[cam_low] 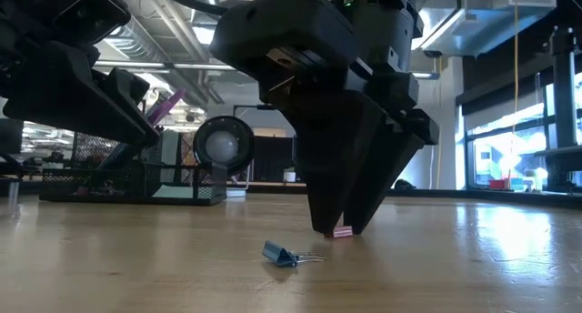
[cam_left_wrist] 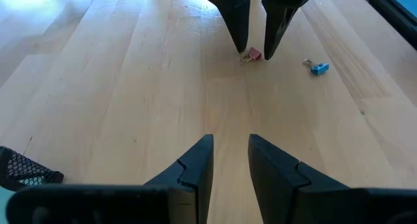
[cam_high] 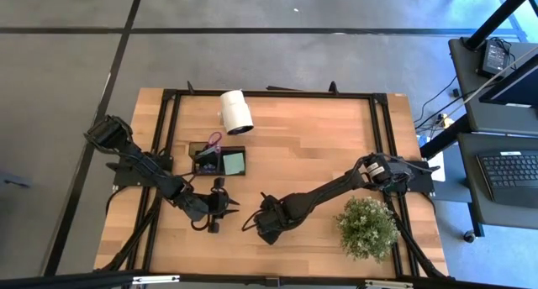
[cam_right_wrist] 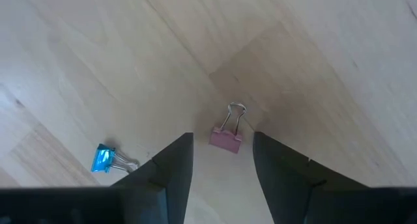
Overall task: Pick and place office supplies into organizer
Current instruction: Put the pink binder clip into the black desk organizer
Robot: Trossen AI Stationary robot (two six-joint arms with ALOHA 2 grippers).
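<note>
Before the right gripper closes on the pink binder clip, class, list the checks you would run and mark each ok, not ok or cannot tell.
1. Pink binder clip lies between the right gripper's fingers: ok.
2. Right gripper's jaws stand open either side of the clip: ok.
3. Fingertips down at the wooden table: ok in the low view.
4. Blue binder clip lies apart, outside the jaws: ok.
5. Left gripper is open, empty and back from the clip: ok.
6. Free room in the organizer: cannot tell.
</note>
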